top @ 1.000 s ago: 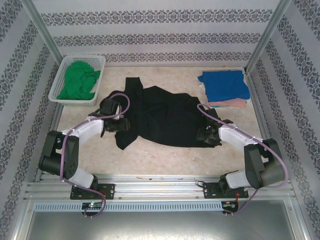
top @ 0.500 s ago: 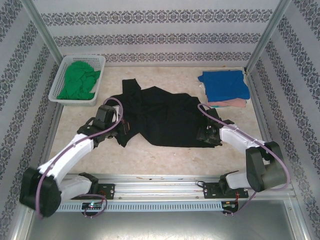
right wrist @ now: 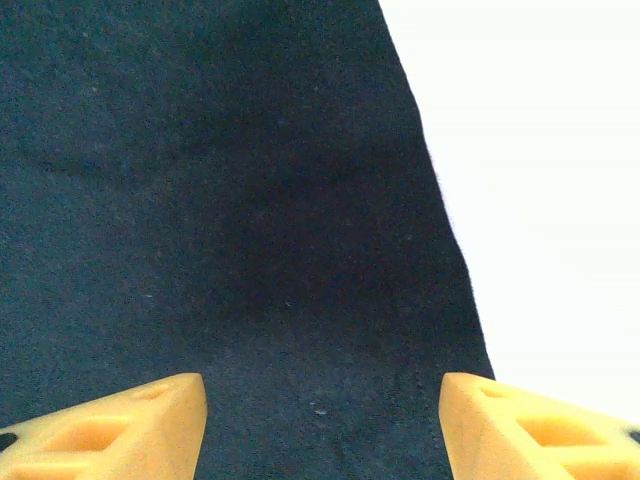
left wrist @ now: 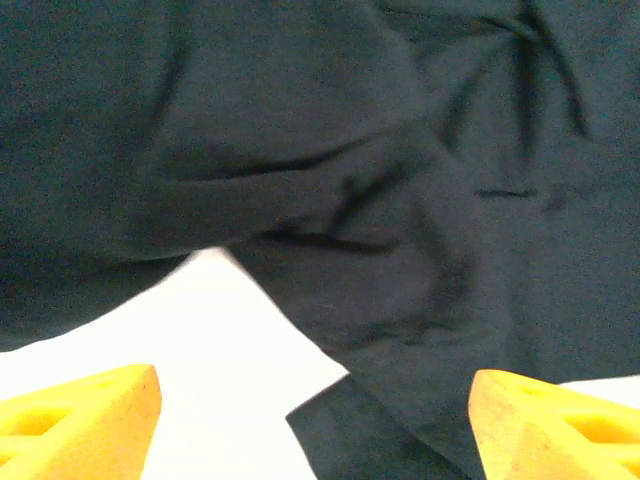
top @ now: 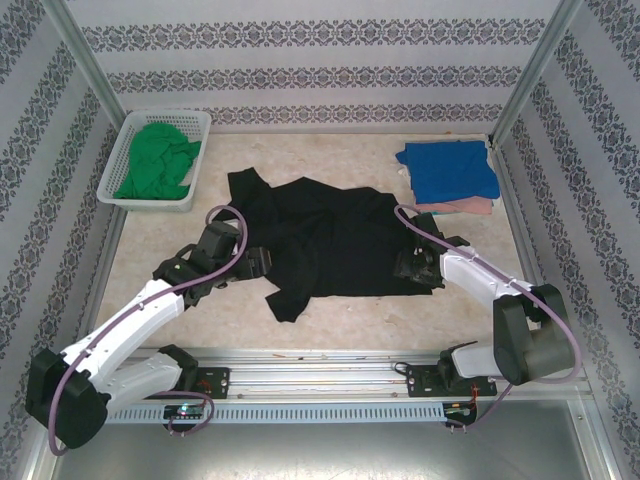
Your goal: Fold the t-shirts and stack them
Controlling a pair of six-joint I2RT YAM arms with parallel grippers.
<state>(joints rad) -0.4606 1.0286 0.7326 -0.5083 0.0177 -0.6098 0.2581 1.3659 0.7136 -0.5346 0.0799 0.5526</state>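
Big black tee point(top: 330, 235) lies rumpled mid-table, presumably getting spread for folding; blue tee point(top: 450, 168) sits on the pink one point(top: 458, 207) far right as the done stack, and the green tee point(top: 155, 160) waits in the basket point(top: 165, 115). The left gripper point(top: 262, 262) and right gripper point(top: 405, 268) hover at its left and right edges, jaws wide, gripping nothing, probably lining up corners. No readable logo or writing anywhere.

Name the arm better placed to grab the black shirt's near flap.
Left: the left pincer, open, sits beside that flap of the black t-shirt; the right pincer is at the opposite edge.
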